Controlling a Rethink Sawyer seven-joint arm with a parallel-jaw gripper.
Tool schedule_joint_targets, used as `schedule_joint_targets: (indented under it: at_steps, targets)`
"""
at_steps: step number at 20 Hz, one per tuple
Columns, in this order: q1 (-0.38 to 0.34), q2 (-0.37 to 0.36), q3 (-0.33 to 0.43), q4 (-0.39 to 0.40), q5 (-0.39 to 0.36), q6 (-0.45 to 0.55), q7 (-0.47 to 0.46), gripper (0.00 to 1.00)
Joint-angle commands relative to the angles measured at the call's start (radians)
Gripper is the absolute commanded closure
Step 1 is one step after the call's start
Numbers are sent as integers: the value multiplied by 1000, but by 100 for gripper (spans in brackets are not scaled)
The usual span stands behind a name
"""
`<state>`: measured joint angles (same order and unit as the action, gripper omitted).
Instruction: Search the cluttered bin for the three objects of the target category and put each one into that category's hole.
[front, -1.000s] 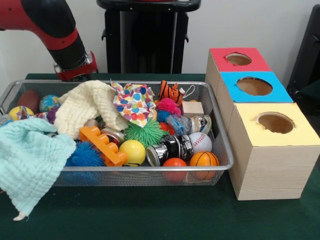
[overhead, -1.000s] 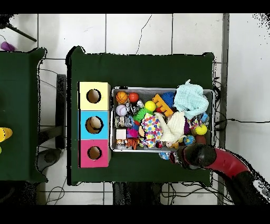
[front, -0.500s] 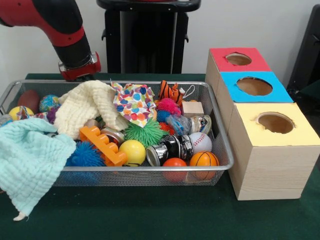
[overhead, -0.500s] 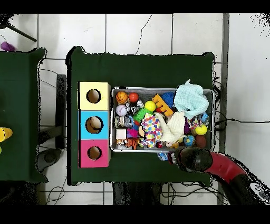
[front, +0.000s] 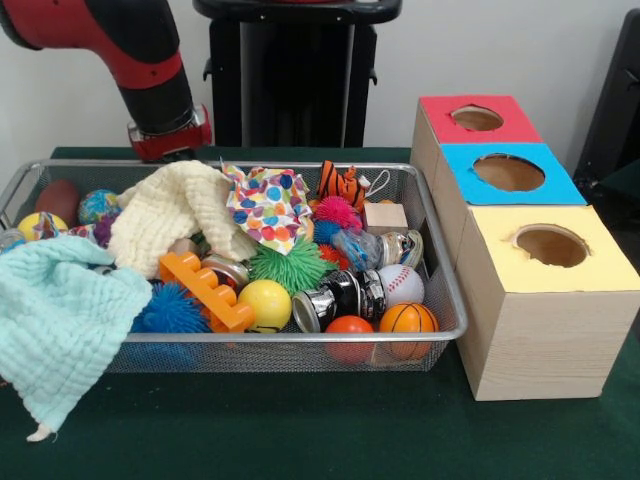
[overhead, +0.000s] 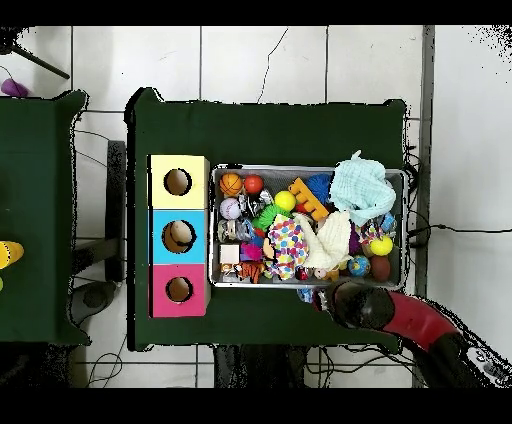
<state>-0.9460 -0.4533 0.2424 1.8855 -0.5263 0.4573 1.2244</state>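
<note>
— Where is the arm compared with a second ago?

— You've carried the gripper (front: 168, 148) sideways along the far rim of the bin (front: 300, 343), toward the end where the boxes stand. The forearm has swung more upright on the way. From overhead, the arm's end (overhead: 353, 303) sits just outside the bin's long edge on the robot's side, not over the clutter.

— Open or closed?

— You cannot tell. The tip is hidden behind the rim and the cream cloth (front: 165, 215) in front, and the arm's own bulk covers it from above.

— Has anything in the bin moved?

— No. The mint cloth (front: 60, 325) still drapes over the bin's near corner, at the end away from the boxes. The orange block (front: 205, 290), yellow ball (front: 265, 303), green spiky ball (front: 290, 267) and polka-dot cloth (front: 268, 205) lie as before. The baseball (front: 400, 285), basketball (front: 408, 320) and orange ball (front: 350, 328) stay packed in the near corner beside the boxes.

— And the holes?

— The red box (front: 475, 118), blue box (front: 510, 172) and yellow box (front: 550, 250) stand in a row just beside the bin's end, near the desk (front: 300, 430) edge, unchanged. Nothing is held over them.
</note>
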Motion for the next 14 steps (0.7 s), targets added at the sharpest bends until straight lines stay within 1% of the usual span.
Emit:
schedule_joint_targets:
  at_steps: [1, 6, 14]
  targets:
    - [37, 125, -6, 47, 18, -127, 204, 100]
    - [55, 101, -32, 106, 37, -166, 231, 100]
    - [87, 77, -62, 168, 70, -204, 252, 100]
